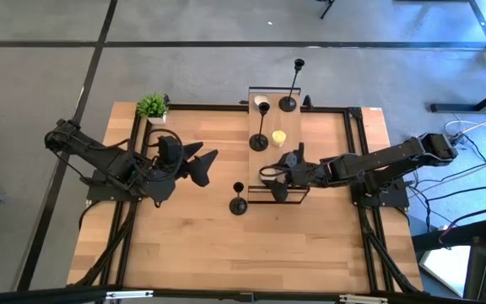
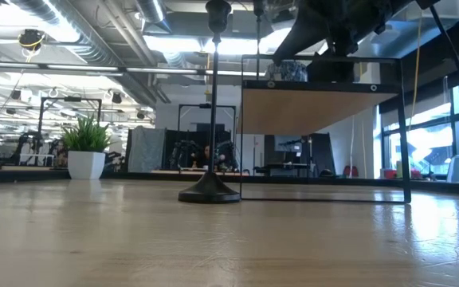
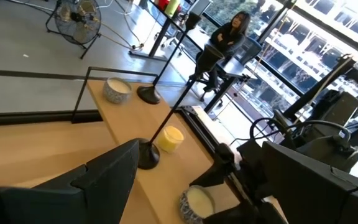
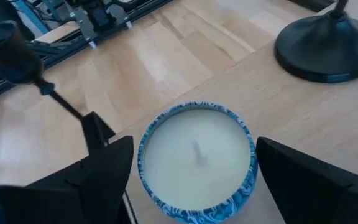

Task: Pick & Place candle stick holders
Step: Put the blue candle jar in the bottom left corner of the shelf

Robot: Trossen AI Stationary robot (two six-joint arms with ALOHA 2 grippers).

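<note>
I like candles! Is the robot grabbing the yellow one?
No, the right gripper has open jaws around a white candle in a blue tin.

Two dark, near-black arms. Left arm (image 1: pixel 99 160): chunky matte segments, rounded joint housings, black cable bundle trailing from base toward table's near edge. Left gripper (image 1: pixel 201 165): two broad, flat, pointed black fingers (image 3: pixel 104 174), matte plastic look, angular edges. Right arm (image 1: pixel 395 160): same dark finish, long slim forearm link, bulkier joints near base, black base block, loose cables running off behind. Right gripper (image 1: pixel 281 173): two wide wedge-shaped black fingers (image 4: pixel 303 177), plain faces, no visible markings.
</note>
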